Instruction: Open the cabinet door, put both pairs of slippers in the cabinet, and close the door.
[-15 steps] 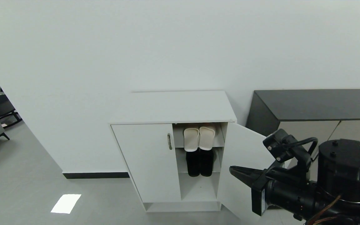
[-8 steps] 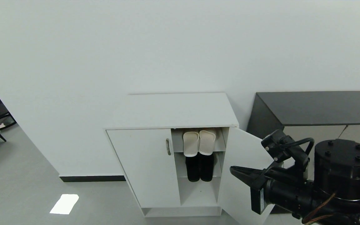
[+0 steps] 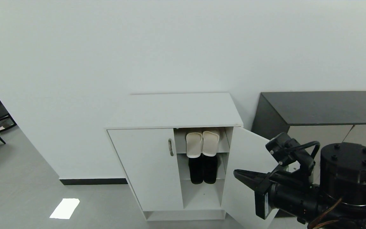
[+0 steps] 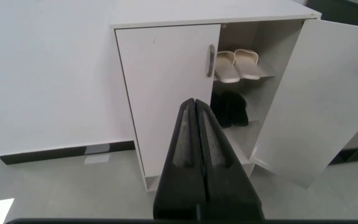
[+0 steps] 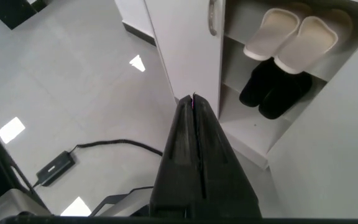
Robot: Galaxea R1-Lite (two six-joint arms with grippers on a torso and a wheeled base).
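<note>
We are looking forward and down from the head at the cabinet, which is sitting lower centre of the frame, fairly far off. From the wrists we are looking along the left end effector and the right end effector, from nearer. All three views are sharing the cabinet's open side.

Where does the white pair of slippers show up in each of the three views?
Head view: white slippers on the upper shelf, above the black slippers.
Left wrist view: white slippers on that shelf, beside the handle.
Right wrist view: white slippers over the black slippers, past the handle.
Shared landmark: the handle, next to the white slippers.
</note>
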